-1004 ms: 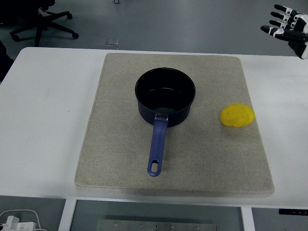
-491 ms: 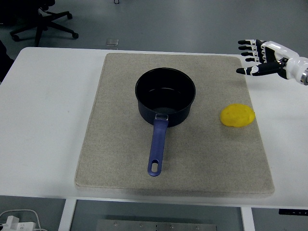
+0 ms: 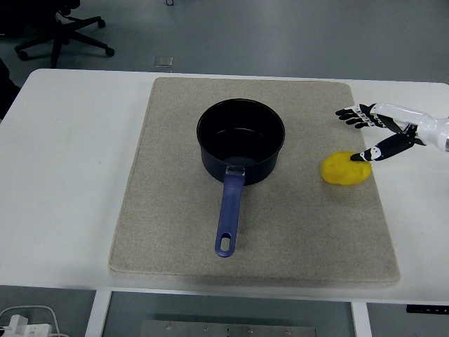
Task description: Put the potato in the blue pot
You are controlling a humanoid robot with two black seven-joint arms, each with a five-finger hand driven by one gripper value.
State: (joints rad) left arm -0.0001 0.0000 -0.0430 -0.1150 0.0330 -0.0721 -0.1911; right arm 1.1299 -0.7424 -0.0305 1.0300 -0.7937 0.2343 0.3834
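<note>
A yellow potato (image 3: 345, 169) lies on the beige mat (image 3: 175, 210), to the right of the pot. The dark blue pot (image 3: 240, 140) stands upright in the mat's middle, empty, with its blue handle (image 3: 229, 214) pointing toward the near edge. My right hand (image 3: 359, 133) comes in from the right edge, open with fingers spread. It hovers just above and right of the potato, with the thumb tip close to the potato's top right. It holds nothing. The left arm is out of view.
The white table (image 3: 63, 175) extends left and right of the mat. An office chair base (image 3: 63, 31) stands on the floor beyond the far left corner. A white cable and plug (image 3: 21, 321) show below the near left edge.
My right hand has moved down and left from the upper right corner, over the mat's right edge, until it is beside the potato. The potato and pot have not moved.
</note>
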